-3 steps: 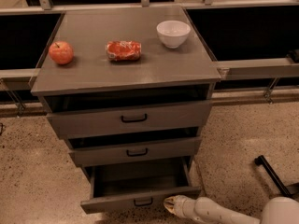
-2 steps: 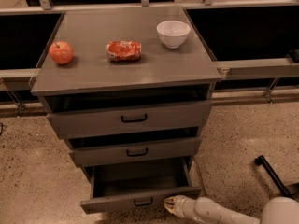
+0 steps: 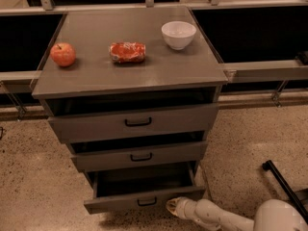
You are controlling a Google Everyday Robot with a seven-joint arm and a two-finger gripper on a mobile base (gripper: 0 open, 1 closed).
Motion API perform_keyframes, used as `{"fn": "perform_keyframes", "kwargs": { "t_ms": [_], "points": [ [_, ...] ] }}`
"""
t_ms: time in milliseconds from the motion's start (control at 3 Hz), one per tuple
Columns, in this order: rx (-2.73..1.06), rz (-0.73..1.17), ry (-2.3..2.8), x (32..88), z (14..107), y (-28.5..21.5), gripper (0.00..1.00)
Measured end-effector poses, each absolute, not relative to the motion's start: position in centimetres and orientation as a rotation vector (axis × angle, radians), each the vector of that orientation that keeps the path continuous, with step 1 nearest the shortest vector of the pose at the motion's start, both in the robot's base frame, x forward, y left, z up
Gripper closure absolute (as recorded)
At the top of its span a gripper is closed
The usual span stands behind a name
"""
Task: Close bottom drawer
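**Gripper (image 3: 174, 206) low at the right end of the bottom drawer (image 3: 144, 200) front; it is closed.**
The drawer, lowest in the cabinet (image 3: 130, 81), stands pulled out beneath the middle drawer (image 3: 139, 156). Risk: a push this far off-centre may skew the box so it jams, or the gripper may slip off the corner.

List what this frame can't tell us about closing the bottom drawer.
All in the camera view:
- Contact: whether the claw, low at the right front corner of the bottom drawer, touches it; too dim there.
- Inside that drawer: shadowed, contents unclear.
- Arm: cut off by the lower edge.
- Red packet on top: label too small to read.
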State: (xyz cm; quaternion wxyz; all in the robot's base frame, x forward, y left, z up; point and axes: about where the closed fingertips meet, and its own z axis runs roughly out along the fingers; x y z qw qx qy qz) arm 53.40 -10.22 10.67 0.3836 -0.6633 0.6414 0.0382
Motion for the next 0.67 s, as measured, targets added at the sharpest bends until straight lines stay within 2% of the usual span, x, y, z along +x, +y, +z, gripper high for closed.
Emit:
{"fn": "perform_keyframes", "kwargs": {
  "t_ms": [667],
  "points": [
    [-1.682,0.035,1.606,57.4,9.7,-9.5,1.00]
  ]
}}
